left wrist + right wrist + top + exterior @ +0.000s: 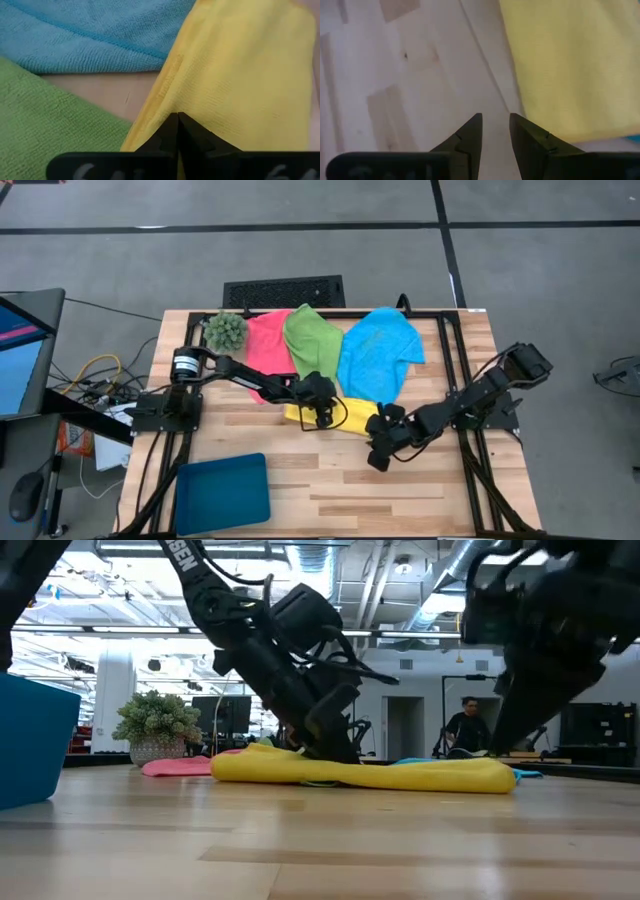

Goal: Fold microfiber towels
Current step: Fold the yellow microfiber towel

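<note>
Fingers [176, 131] on the left arm are pressed tight together, nipped onto the far edge of the yellow towel [352, 417], right about the middle of the counter [400, 480]. Over at three o'clock from it, the right arm's fingers [495, 131] stand partly apart over bare wood, just beside the towel's other end and holding nothing.

Now the danger! That left pinch looks like a thin bite on a single edge, so a quick lift could let the cloth slide free, I'd say. The right side hasn't caught its end yet; come down short and it closes on wood, and the fold gets dragged lopsided. The blue towel [378, 355] sits touching the yellow one at twelve o'clock, so a sloppy pull may take it along.

Yellow towel: soft, limp, bunched into a long low roll running nine to three, not a square yet. From left to right behind it lie the pink towel [268, 343], the green towel [310, 338] and the blue one, overlapping and rumpled along the far edge, none folded.
</note>
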